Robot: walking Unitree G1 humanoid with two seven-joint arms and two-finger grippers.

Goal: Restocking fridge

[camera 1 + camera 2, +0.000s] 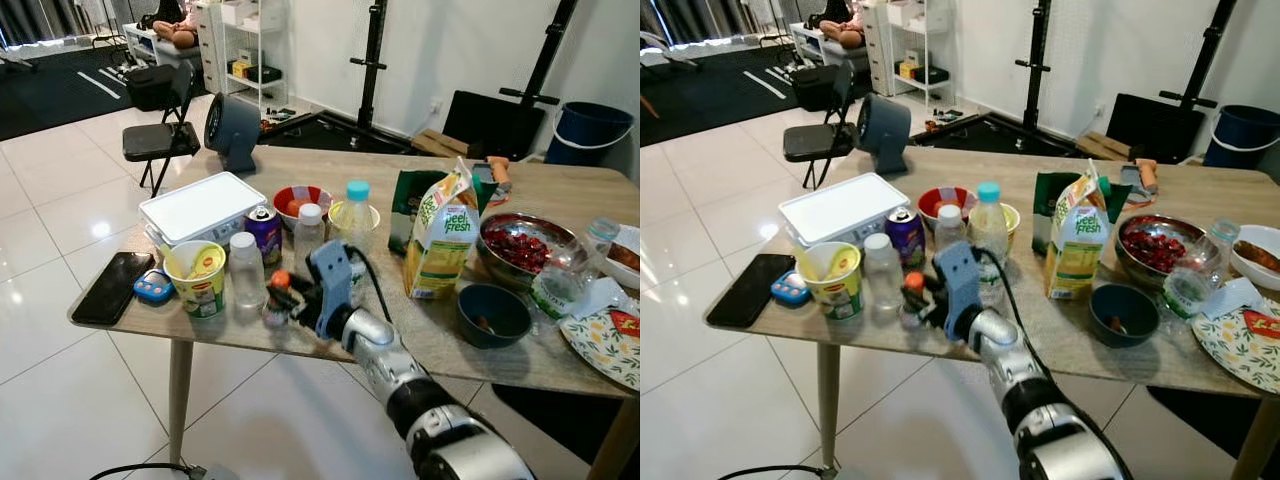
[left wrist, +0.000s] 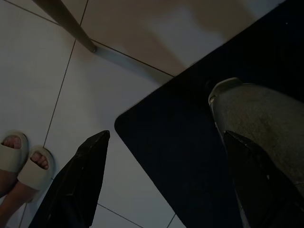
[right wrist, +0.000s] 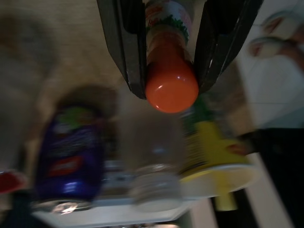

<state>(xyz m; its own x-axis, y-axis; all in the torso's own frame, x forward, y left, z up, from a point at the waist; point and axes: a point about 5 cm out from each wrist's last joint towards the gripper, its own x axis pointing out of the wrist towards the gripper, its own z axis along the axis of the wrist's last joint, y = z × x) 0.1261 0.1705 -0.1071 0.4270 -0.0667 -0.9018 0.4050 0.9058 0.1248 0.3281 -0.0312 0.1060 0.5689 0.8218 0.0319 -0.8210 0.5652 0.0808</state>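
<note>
A small bottle with an orange cap (image 1: pixel 277 291) stands near the front edge of the wooden table (image 1: pixel 440 340), and my right gripper (image 1: pixel 283 300) is shut on its body. In the right wrist view the two black fingers (image 3: pixel 127 52) clamp the bottle (image 3: pixel 167 28) on both sides, orange cap towards the camera. Just beyond it are a clear white-capped bottle (image 1: pixel 245 270), a purple can (image 1: pixel 265 232) and a yellow-green noodle cup (image 1: pixel 197 278). My left gripper (image 2: pixel 166 135) hangs open over the floor, with nothing between its fingers.
The table is crowded: a white lidded box (image 1: pixel 203 207), red bowl (image 1: pixel 300 198), three more bottles (image 1: pixel 354 214), juice carton (image 1: pixel 440 240), berry bowl (image 1: pixel 520 245), dark blue bowl (image 1: pixel 492 313), phone (image 1: pixel 112 286). A fan (image 1: pixel 232 130) and folding chair (image 1: pixel 160 125) stand behind. A person's sandalled feet (image 2: pixel 23 159) are near a dark mat (image 2: pixel 190 156).
</note>
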